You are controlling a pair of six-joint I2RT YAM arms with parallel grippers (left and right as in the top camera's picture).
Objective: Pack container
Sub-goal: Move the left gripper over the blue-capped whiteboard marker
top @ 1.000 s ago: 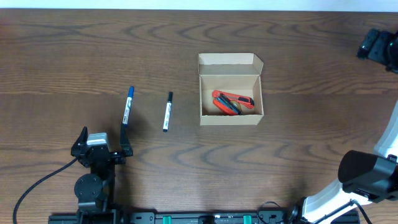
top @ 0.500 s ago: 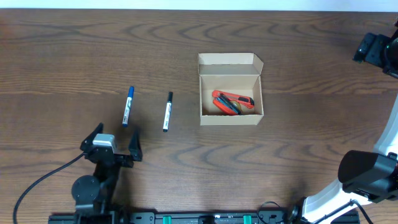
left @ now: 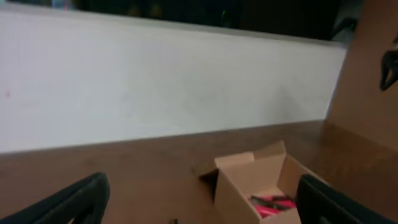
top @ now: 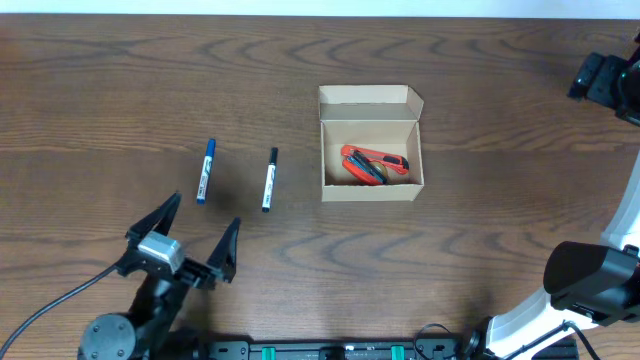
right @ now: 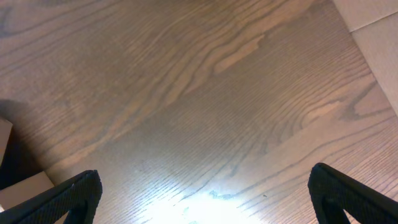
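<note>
Left gripper [top: 200, 218] at the table's [top: 480, 240] front edge, right gripper [right: 205, 185] at its far-right corner: both agape, empty, clear of the cardboard box [top: 370, 190].

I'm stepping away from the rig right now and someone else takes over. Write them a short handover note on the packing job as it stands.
Left gripper: open, empty, near the front edge of the table, just short of the blue-capped marker.
Right gripper: open, empty, over bare wood at the far right, away from the box.
Cardboard box: mid-table, lid flap open, red and black items inside.
Done: some items are in the box.
Left: the blue-capped marker and black-capped marker lie on the table left of the box. Both likely go in, then the lid needs closing.
</note>
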